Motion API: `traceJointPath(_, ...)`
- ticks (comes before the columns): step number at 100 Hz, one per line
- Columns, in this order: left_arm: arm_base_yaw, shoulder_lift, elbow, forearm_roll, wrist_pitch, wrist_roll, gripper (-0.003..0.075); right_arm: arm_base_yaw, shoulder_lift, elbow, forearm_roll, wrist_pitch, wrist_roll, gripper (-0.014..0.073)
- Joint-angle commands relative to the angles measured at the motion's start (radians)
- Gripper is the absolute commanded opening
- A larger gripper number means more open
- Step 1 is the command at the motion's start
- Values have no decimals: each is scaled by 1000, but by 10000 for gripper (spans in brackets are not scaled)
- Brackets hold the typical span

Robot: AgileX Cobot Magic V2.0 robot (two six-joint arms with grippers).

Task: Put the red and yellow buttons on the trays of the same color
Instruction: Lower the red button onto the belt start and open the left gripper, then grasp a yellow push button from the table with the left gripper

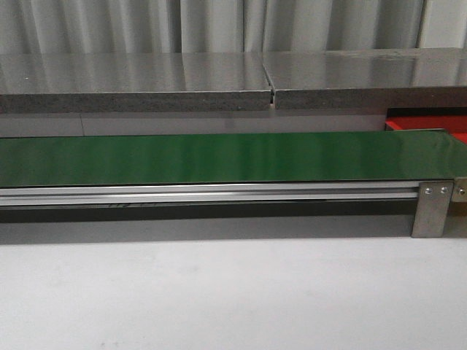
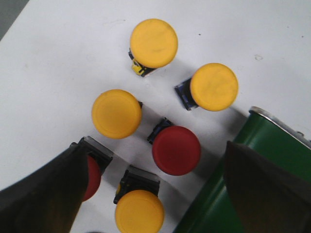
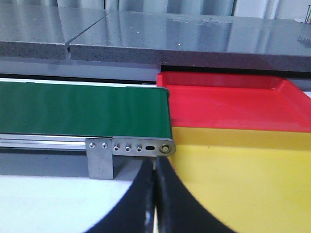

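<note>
Table (image 2: 58, 58): white, bearing yellow buttons (image 2: 154, 42), red button (image 2: 176, 150).
Conveyor belt (image 1: 219, 159): green, seemingly resting on table.

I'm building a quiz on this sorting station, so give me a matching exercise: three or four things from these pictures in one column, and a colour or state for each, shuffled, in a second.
Things:
1. conveyor belt
2. far tray
3. near tray
4. right gripper

Colour or state:
A. yellow
B. jaws closed together
C. green
D. red

Pairs: 1-C, 2-D, 3-A, 4-B
</note>
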Motion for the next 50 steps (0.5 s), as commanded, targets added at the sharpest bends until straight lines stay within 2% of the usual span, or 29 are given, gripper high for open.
traceJointPath(1, 23, -33, -39, 6, -22, -22, 566, -5, -14, -10, -9, -73, -3, -67)
traceJointPath(50, 56, 76, -57, -25, -81, -46, 566, -5, -14, -10, -9, -73, -3, -67)
